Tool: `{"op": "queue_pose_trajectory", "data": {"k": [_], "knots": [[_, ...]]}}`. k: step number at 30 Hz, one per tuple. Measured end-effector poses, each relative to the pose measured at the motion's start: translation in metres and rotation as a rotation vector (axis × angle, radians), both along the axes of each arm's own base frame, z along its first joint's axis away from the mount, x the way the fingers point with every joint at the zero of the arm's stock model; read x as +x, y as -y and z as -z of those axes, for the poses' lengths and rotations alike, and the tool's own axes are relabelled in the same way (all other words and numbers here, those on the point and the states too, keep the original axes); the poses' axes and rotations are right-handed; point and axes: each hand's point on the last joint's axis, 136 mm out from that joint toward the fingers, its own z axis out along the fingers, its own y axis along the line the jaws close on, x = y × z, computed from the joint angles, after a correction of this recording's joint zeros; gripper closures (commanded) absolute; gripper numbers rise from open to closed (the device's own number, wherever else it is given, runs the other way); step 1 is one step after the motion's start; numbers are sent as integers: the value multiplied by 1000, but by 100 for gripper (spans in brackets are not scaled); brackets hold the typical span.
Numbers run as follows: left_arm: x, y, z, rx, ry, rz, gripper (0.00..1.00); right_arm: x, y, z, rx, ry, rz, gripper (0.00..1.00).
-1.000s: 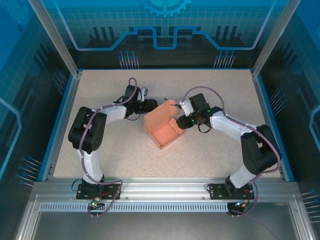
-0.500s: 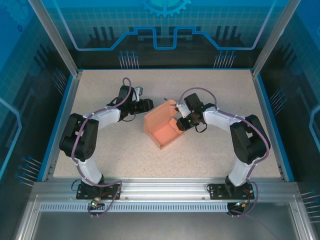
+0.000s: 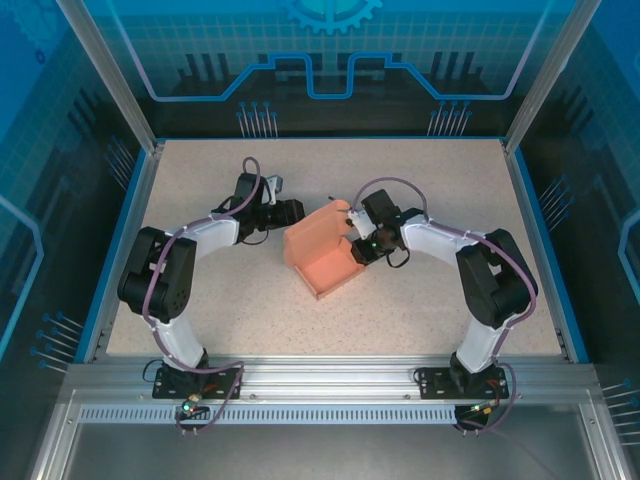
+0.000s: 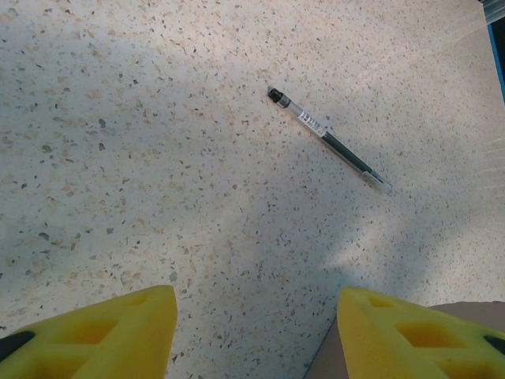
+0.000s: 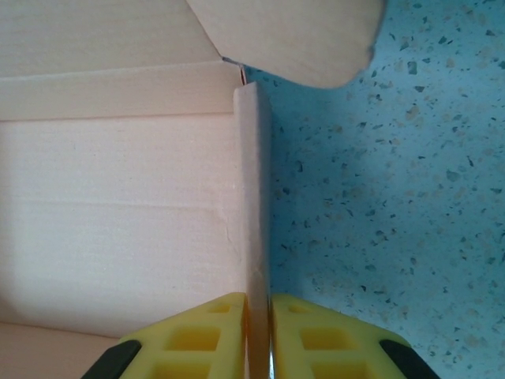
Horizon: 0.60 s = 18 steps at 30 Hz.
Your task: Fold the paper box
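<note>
A: So, how does the salmon-pink thin cardboard paper box (image 3: 320, 265) handle, sitting half folded in the middle of the speckled beige table (image 3: 420, 315)?

B: Light, I judge, and easily creased. Best taken by a wall's edge, not the floppy rounded flap.

A: And the right gripper (image 5: 259, 316)?

B: Its 2 yellow fingers (image 5: 205, 332) are pinched almost together on 1 upright wall.

A: The left gripper (image 4: 256, 328)?

B: About half spread, holding nothing, just beside the box. A slim black-and-clear plastic pen (image 4: 327, 140) lies beyond it.
</note>
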Motion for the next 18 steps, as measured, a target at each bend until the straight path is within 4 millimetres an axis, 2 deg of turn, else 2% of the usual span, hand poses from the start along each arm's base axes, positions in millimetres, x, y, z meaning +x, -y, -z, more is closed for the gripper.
{"op": "queue_pose_trajectory", "data": {"k": [18], "knots": [[-4, -7, 9, 8, -21, -14, 42, -4, -16, 3, -82, 61, 35, 89]]}}
